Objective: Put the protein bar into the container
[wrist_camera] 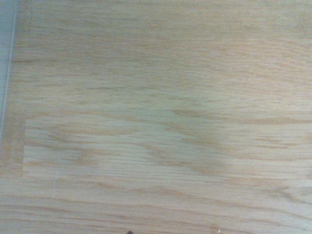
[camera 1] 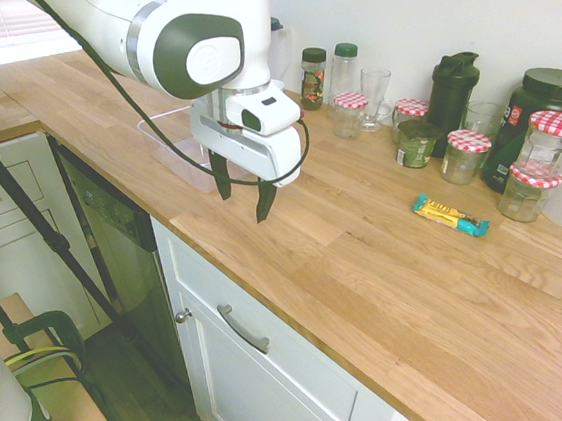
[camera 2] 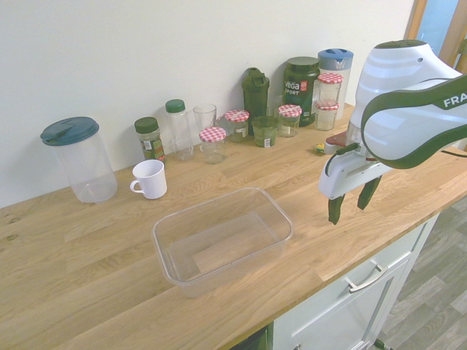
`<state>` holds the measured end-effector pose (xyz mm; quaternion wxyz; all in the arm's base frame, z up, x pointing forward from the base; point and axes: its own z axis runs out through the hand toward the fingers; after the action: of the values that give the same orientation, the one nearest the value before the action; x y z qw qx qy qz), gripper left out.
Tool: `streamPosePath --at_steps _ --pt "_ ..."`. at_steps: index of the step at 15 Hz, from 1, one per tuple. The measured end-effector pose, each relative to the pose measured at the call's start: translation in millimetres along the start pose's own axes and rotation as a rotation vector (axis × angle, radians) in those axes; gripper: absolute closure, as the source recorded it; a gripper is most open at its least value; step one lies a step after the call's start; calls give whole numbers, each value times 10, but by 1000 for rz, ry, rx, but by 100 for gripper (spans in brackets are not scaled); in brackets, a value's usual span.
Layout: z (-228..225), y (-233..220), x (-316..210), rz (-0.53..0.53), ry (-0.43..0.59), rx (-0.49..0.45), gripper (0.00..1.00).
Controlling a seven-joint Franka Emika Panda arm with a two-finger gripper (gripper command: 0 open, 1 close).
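A white robot arm's gripper (camera 1: 244, 196) hangs above a wooden kitchen counter (camera 1: 368, 272), pointing straight down, its two dark fingers (camera 1: 221, 180) spread apart and holding nothing. The protein bar (camera 1: 450, 216), yellow with teal ends, lies flat on the counter well off to one side of the gripper, close to a row of glass jars with red-checked lids (camera 1: 468, 154). On the gripper's other side sits the container (camera 2: 222, 239), clear and empty.
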<state>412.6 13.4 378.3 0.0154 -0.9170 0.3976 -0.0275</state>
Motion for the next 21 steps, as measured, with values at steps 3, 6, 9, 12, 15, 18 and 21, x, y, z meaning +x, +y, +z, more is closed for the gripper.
streamPosePath --at_steps 3,6,9,12,15,18,21 --pt "4 34 38 1 6 -8 0" --pt "-12 186 237 19 6 -4 0" --pt "-215 264 587 20 16 19 0" --pt "-416 226 920 30 35 50 0" --pt "-520 205 1238 48 28 80 0" --pt "-683 327 1601 77 7 98 0" --pt "-723 315 1897 98 4 97 0"
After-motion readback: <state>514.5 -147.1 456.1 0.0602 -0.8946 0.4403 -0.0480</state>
